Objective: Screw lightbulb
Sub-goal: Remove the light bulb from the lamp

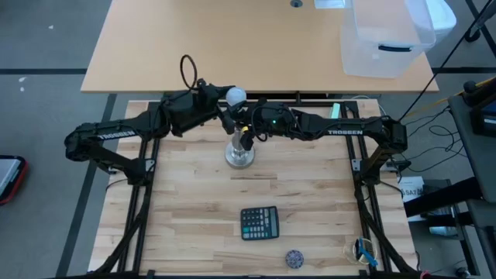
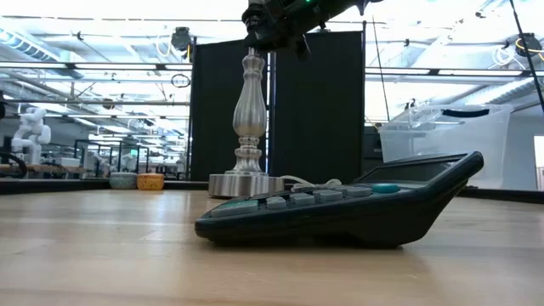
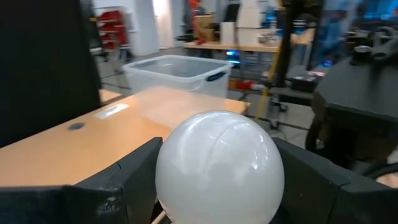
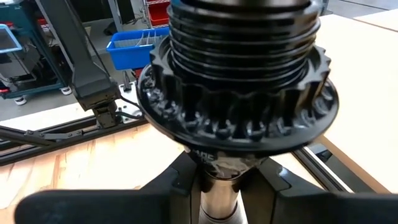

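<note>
The lightbulb [image 3: 219,167] between the left gripper's [image 3: 217,186] matt black fingers [image 3: 134,180] looked smooth, glossy white. Just above the right gripper [image 4: 221,186], the socket [image 4: 239,81] showed ribbed, shiny black plastic over the stand's [image 2: 246,127] polished silvery metal. Below lay a pale, grainy wooden tabletop [image 1: 194,201] and a matt dark plastic calculator [image 2: 340,208].

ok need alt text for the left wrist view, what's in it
A frosted white lightbulb fills the foreground, held between the left gripper's two dark fingers, one on each side of the globe. Behind it lies a light wooden table with a clear plastic bin on it, and a blurred workshop beyond.
</note>
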